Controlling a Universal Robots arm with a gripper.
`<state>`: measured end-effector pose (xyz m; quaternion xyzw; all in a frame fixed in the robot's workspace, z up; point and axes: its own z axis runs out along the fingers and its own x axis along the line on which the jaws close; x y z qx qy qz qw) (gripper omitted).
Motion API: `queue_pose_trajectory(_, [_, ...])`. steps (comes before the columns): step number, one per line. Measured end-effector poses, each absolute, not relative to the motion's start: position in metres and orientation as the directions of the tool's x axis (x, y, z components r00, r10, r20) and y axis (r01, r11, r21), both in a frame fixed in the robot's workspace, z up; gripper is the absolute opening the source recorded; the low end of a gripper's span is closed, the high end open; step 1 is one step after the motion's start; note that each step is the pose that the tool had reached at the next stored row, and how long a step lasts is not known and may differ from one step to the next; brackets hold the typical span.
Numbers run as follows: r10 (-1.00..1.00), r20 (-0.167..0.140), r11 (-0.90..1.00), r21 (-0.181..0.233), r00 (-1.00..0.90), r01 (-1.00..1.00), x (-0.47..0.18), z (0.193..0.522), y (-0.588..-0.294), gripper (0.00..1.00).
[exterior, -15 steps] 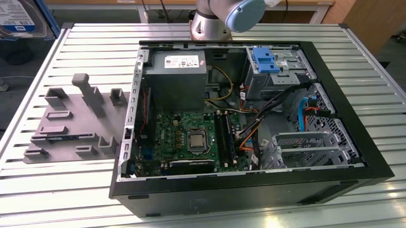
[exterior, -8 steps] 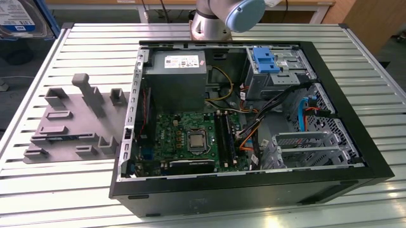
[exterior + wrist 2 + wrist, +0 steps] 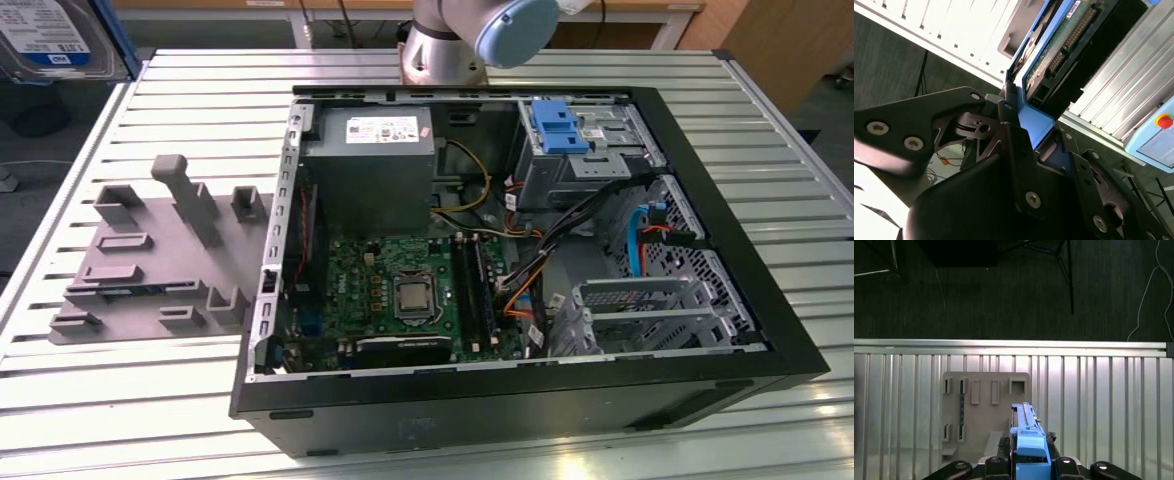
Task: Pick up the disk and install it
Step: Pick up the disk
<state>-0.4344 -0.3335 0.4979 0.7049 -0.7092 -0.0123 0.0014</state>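
My hand [image 3: 1028, 451] is clenched on the disk [image 3: 1025, 422], fingers [image 3: 1010, 117] pressing either side of its blue-bracket end; disk stands edge-on between them in the first wrist view; in the second wrist view the hand [image 3: 1036, 129] has the disk [image 3: 1054, 47] with its green circuit-board side showing, blue bracket around it; disk is off the table [image 3: 174, 400], touching nothing but my hand; in the exterior view the disk [image 3: 47, 35] shows label side out, up by the table's far corner on the exterior view's left; grey fixture block [image 3: 147, 260] lies flat on the table just beside the open computer case [image 3: 534, 410], on the side toward the table's edge at the exterior view's left; in the first wrist view the fixture block [image 3: 985, 410] sits on the ribbed table [image 3: 1094, 400] beyond the disk, near one table edge, a memory stick in one pair of its slots; case lies on its side mid-table, side panel off, motherboard [image 3: 400, 290] and grey power supply [image 3: 367, 160] exposed; blue caddy [image 3: 558, 125] sits at the case's far corner on the exterior view's right; metal drive cage [image 3: 654, 315] at its near corner on that side; red button [image 3: 1164, 121] on a pale box in the second wrist view.
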Motion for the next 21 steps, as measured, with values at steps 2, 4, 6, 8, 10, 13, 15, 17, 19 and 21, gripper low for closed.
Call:
queue_pose_trajectory(2, [-1.0,-0.015,0.006,0.019,-0.006,-1.0,-0.43,0.498,-0.334,0.36])
queue_pose_trajectory(4, [-1.0,-0.015,0.006,0.019,-0.006,-1.0,-0.427,0.498,-0.334,0.36])
queue_pose_trajectory(6, [-1.0,-0.015,0.006,0.019,-0.006,-1.0,-0.422,0.498,-0.334,0.36])
queue_pose_trajectory(8, [-1.0,-0.015,0.006,0.019,-0.006,-1.0,-0.416,0.498,-0.334,0.36])
queue_pose_trajectory(10, [-1.0,-0.015,0.005,0.019,-0.006,-1.0,-0.411,0.498,-0.333,0.36])
queue_pose_trajectory(13, [-1.0,-0.015,0.005,0.019,-0.005,-1.0,-0.403,0.498,-0.333,0.36])
queue_pose_trajectory(15, [-1.0,-0.015,0.005,0.019,-0.005,-1.0,-0.398,0.498,-0.333,0.36])
queue_pose_trajectory(17, [-1.0,-0.015,0.004,0.019,-0.005,-1.0,-0.393,0.498,-0.334,0.36])
queue_pose_trajectory(19, [-1.0,-0.015,0.004,0.02,-0.004,-1.0,-0.387,0.498,-0.333,0.36])
queue_pose_trajectory(21, [-1.0,-0.015,0.003,0.019,-0.004,-1.0,-0.382,0.498,-0.334,0.36])
